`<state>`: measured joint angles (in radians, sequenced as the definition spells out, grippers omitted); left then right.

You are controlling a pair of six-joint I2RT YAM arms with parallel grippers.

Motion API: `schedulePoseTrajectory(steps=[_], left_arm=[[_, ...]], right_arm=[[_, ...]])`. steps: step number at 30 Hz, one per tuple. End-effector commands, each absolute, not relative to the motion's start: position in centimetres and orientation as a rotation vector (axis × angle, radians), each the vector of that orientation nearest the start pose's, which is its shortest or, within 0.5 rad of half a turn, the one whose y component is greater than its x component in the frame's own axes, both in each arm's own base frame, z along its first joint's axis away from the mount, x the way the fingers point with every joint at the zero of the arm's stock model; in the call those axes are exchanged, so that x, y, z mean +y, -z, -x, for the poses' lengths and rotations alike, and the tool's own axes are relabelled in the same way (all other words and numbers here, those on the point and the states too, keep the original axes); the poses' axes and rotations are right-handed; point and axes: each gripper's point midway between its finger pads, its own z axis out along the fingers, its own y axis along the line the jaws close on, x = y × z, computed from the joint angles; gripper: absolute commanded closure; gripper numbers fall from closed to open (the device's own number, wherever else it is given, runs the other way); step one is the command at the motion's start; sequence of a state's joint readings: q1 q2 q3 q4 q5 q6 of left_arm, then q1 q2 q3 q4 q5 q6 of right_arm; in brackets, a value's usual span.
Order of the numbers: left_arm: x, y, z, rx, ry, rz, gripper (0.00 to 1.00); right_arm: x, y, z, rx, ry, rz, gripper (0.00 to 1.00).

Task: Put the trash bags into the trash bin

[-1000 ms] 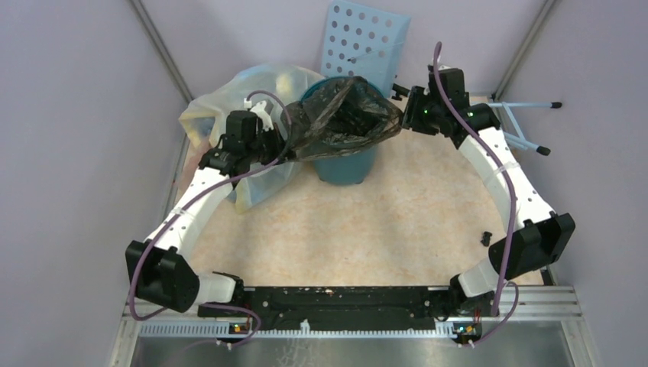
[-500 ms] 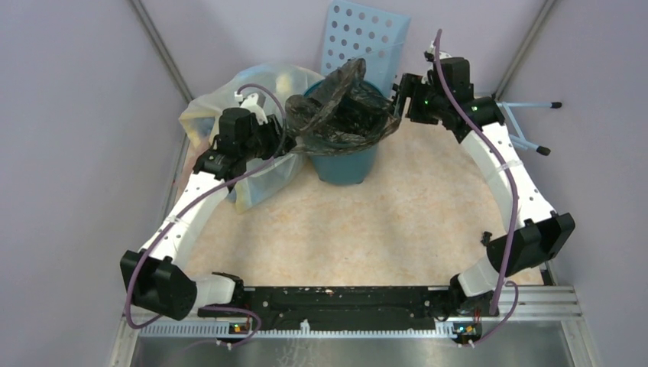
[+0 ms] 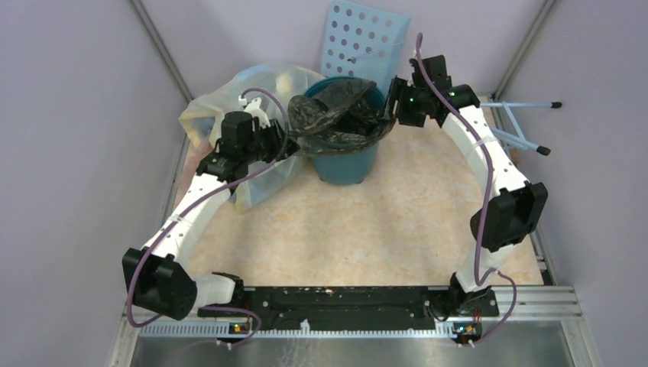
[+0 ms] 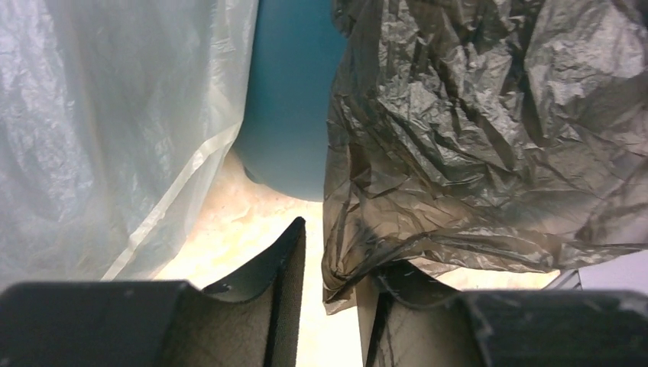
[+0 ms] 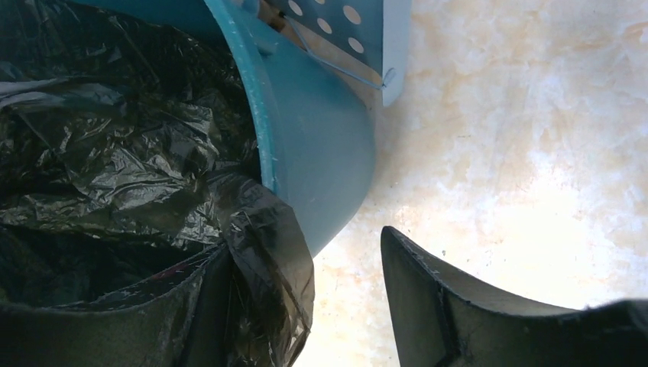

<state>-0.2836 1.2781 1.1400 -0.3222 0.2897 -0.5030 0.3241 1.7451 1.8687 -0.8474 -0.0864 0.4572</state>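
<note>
The teal trash bin (image 3: 348, 164) stands at the back middle of the table. The dark crinkly trash bag (image 3: 336, 115) lies bunched over its mouth and spills over the left and right rim. My left gripper (image 3: 289, 141) is at the bin's left side, open; in the left wrist view (image 4: 340, 248) the trash bag (image 4: 474, 130) hangs over its right finger, beside the bin (image 4: 290, 99). My right gripper (image 3: 388, 103) is at the right rim, open wide (image 5: 306, 245); the bag's edge (image 5: 260, 229) drapes over its left finger, and the bag lines the bin (image 5: 321, 153).
A large pale yellowish stuffed bag (image 3: 229, 99) leans against the bin's left side, behind my left arm, and fills the left of the left wrist view (image 4: 99, 115). A light blue perforated panel (image 3: 363, 38) stands behind the bin. A light blue rod frame (image 3: 523, 122) lies at the right wall.
My right arm has swung left toward the bin. The bag, stretched wide between the grippers before, has slackened and sunk onto the bin's mouth. My left gripper has barely shifted.
</note>
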Motion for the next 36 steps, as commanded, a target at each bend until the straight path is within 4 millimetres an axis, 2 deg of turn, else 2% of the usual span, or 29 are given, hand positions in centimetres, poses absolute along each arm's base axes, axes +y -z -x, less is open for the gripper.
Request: schedulePoseTrajectory(steps=[1, 3, 7, 9, 10, 13, 21, 23, 26, 32, 33, 36], left_arm=[[-18.7, -27.3, -35.7, 2.018, 0.857, -0.036, 0.67], [-18.9, -27.1, -35.6, 2.026, 0.868, -0.044, 0.68], [-19.1, -27.3, -35.6, 2.010, 0.880, -0.061, 0.75], [-19.2, -27.5, -35.5, 2.001, 0.887, -0.073, 0.78], [-19.3, -27.7, -35.4, 1.997, 0.893, -0.081, 0.80], [-19.6, -27.6, -35.1, 2.001, 0.914, -0.101, 0.82], [-20.0, -28.2, -33.6, 2.010, 0.974, -0.121, 0.71], [-20.2, -28.5, -32.4, 2.021, 1.016, -0.131, 0.66], [-20.2, -28.7, -30.4, 2.053, 1.049, -0.144, 0.45], [-19.3, -28.2, -27.1, 2.159, 1.060, -0.067, 0.14], [-19.0, -28.1, -26.8, 2.176, 1.047, -0.047, 0.04], [-17.5, -29.0, -26.5, 2.189, 0.941, -0.024, 0.01]], right_arm=[[17.9, -28.6, -42.9, 2.318, -0.504, -0.117, 0.40], [18.1, -28.3, -42.9, 2.329, -0.499, -0.111, 0.45], [18.4, -28.9, -42.7, 2.337, -0.421, -0.060, 0.57], [18.1, -29.5, -42.5, 2.337, -0.359, -0.039, 0.71], [18.0, -29.7, -42.3, 2.338, -0.349, -0.036, 0.82], [17.8, -30.5, -41.6, 2.339, -0.354, -0.042, 0.97], [17.3, -31.3, -37.4, 2.396, -0.419, -0.061, 1.00], [17.0, -31.4, -36.3, 2.412, -0.422, -0.070, 1.00], [16.5, -31.4, -34.4, 2.434, -0.434, -0.092, 1.00], [15.9, -30.3, -30.8, 2.439, -0.503, -0.207, 1.00], [15.8, -30.3, -30.3, 2.431, -0.515, -0.223, 1.00], [15.3, -30.3, -29.4, 2.400, -0.522, -0.248, 0.98]])
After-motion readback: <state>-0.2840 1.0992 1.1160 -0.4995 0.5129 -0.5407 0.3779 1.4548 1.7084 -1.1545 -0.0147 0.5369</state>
